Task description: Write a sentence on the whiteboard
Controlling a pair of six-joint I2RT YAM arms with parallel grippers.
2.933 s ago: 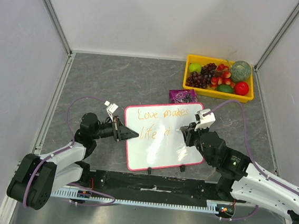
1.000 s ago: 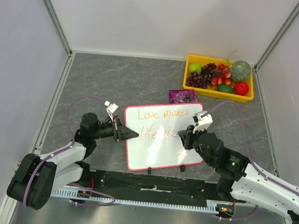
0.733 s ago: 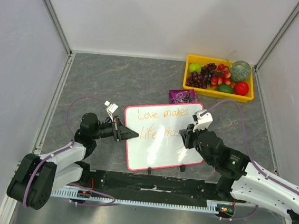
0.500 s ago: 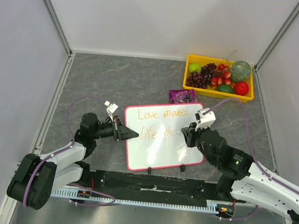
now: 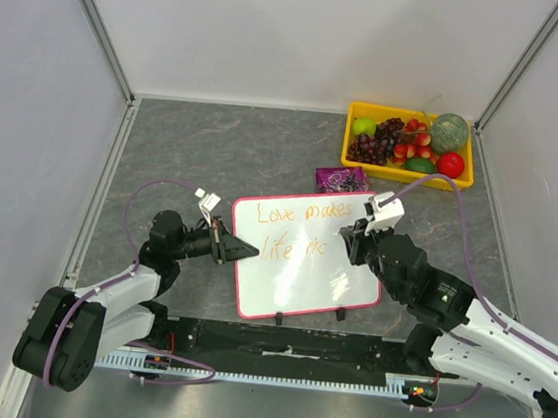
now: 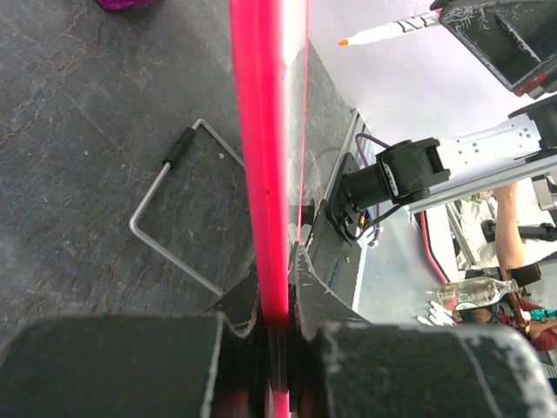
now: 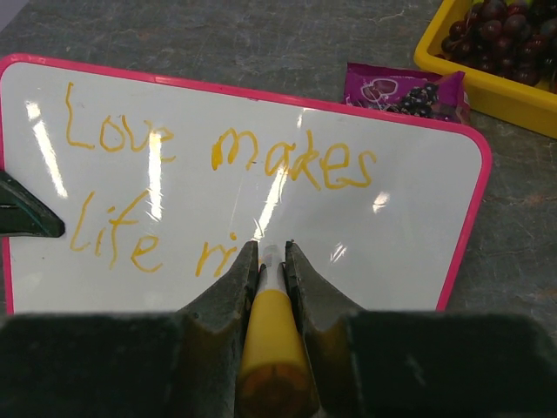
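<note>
The whiteboard, white with a pink frame, stands tilted in the middle of the table. My left gripper is shut on its left edge; in the left wrist view the pink frame runs down between the jaws. The sentence is orange and in two lines, "Love makes" above "life ri", with a further letter partly hidden. My right gripper is shut on a yellow-orange marker, whose tip is held clear of the board, after "ri". From above, this gripper is over the board's right half.
A yellow tray of fruit sits at the back right, and a purple packet lies just behind the board. The board's two black feet are near the front rail. A wire stand lies on the table behind the board.
My right gripper has carried the marker along the second line, and "rì" has grown towards "ric". It has drawn slightly back and up. The left gripper and board have not moved.
</note>
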